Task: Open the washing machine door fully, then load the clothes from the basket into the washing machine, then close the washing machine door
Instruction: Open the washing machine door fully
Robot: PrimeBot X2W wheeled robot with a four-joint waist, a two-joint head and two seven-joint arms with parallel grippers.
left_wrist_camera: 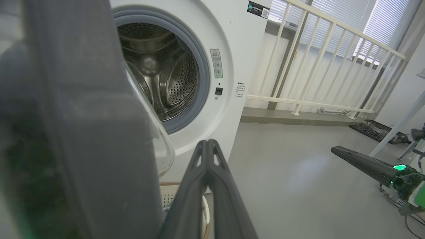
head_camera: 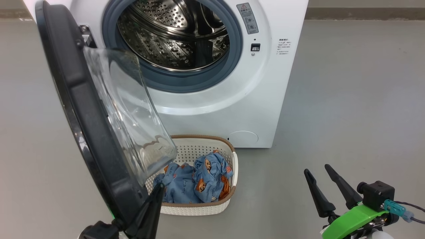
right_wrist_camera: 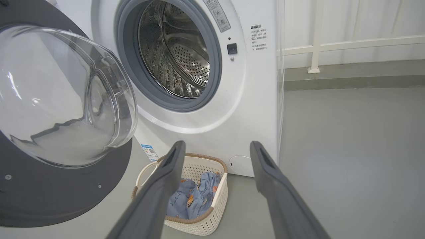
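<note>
The door (head_camera: 83, 109) stands swung out to the left of the washing machine (head_camera: 265, 99), so the drum (head_camera: 172, 39) is clear. The basket (head_camera: 199, 207) sits on the floor just in front, with the clothes (head_camera: 199, 182) heaped inside, handy for loading. The left gripper (head_camera: 158, 189), fingers pressed together, angles up beside the door's near lower edge, seemingly to push it wider, though I can't tell if it touches. The right gripper (head_camera: 316, 168) hovers at the near right, fingers apart and empty.

Bright, even; left-wrist foreground perhaps defocused
</note>
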